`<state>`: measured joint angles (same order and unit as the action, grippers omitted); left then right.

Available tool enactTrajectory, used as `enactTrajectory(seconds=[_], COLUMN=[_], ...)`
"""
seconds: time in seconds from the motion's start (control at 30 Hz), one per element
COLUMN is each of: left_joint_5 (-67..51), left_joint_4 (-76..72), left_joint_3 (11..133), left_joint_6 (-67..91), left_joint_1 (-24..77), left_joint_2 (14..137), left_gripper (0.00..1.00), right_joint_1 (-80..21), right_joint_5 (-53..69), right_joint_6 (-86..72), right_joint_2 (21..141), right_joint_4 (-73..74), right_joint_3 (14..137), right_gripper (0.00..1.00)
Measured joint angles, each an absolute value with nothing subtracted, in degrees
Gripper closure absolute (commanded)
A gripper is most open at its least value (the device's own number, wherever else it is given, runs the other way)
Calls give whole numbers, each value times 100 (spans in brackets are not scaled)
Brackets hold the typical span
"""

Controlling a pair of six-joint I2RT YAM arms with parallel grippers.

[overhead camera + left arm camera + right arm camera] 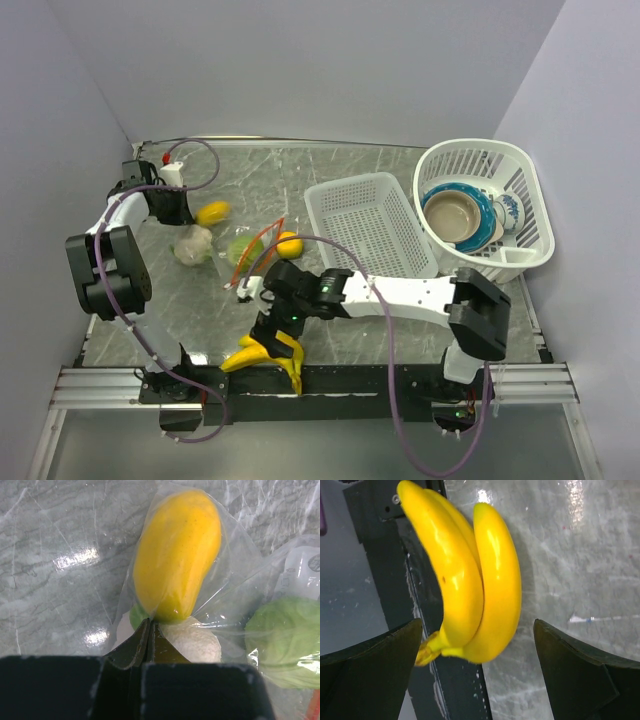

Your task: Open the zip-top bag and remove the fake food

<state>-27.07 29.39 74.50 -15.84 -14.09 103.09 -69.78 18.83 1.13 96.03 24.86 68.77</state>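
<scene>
Table (300, 175) bears bag (228, 262), bananas (262, 357), slotted basket (370, 225), round basket (530, 215).

The worktop (330, 170) is of grey stone with pale veins, closed in by plain lilac-grey walls (320, 70) at the back and on both sides, and a black strip (350, 378) runs along its near edge. A white rectangular slotted basket (318, 215) stands near the middle, a little to the right. Just beside it on the right stands a bigger white basket (470, 145) with rounded corners, which holds a tan bowl (452, 215) sitting inside a blue bowl (482, 199)
</scene>
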Motion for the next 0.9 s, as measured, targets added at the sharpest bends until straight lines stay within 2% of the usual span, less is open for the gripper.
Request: enactTrajectory(seconds=[0.23, 0.4, 0.47, 0.5, 0.57, 0.6, 0.67, 0.9], left_joint_5=[-2707, -2705, -2703, -2700, -2694, -2689, -2681, -2659], left_joint_4=[3055, 3116, 3131, 3135, 3142, 3146, 3157, 3155], left_joint_3=[7450, 7450, 7450, 7450, 7450, 7450, 7450, 7450], left_joint_6=[-1645, -1691, -1710, -1719, -1732, -1734, -1741, -1750], left_joint_1=[-1409, -1409, -1409, -1409, -1409, -1409, -1409, -1417], left_joint_2=[10245, 10226, 10213, 10208, 10204, 10204, 10204, 10204], left_gripper=[99, 99, 99, 99, 99, 99, 99, 99], right_joint_1=[-7048, -7054, -7061, -7063, -7063, -7063, -7028, -6611], right_joint_5=[1673, 1568, 1555, 1546, 1509, 1483, 1389, 646], right_joint_6=[-89, -193, -204, -198, -137, -130, -99, 141], right_joint_2=[10571, 10812, 10864, 10877, 10879, 10879, 10851, 9979], right_joint_4=[2390, 2316, 2318, 2320, 2320, 2314, 2335, 2536], right_joint_3=[7000, 7057, 7111, 7131, 7131, 7131, 7131, 7126], right_gripper=[0, 0, 10, 29, 52, 74, 100, 100])
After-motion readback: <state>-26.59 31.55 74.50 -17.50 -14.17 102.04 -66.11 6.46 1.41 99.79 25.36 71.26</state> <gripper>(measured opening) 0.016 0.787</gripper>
